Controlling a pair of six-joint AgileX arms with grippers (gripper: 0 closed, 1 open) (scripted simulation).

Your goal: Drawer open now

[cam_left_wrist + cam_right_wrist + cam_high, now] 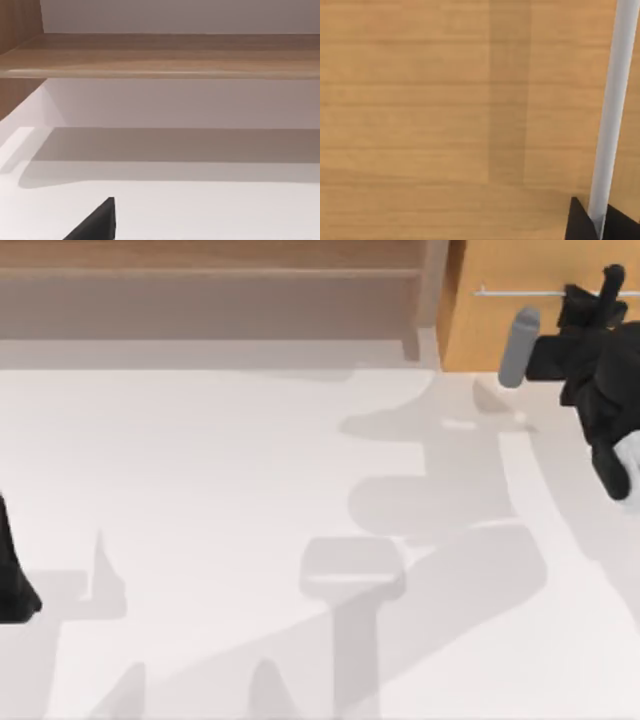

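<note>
The drawer (520, 300), an orange-tan wooden front with a thin silver bar handle (520, 291) running across it, stands at the far right corner of the white desk (220, 500), just beside the duller grey-brown shelf unit (200, 285) that fills the far left and middle. From above, its front looks flush with no white inner walls showing, so I judge it not yet pulled out. The right tool (600, 300) is up against that front at the handle's right part, the arm reaching in from the right edge. In the right wrist view the handle (612, 110) crosses the wooden front (445, 115) close to the camera and passes between two dark fingertips (577, 222) at the frame's edge; the fingers stand on either side of the bar, but whether they are clamped on it or a little apart I cannot tell. The step in hand looks like taking hold of the handle. The next move, as I judge it, calls for a firm pinch on the bar and then a straight pull toward the near edge of the desk, without twisting. The left tool (15, 585) is parked at the left edge of the desk, well apart from the drawer, its wrist camera facing the shelf board (160, 55).
</note>
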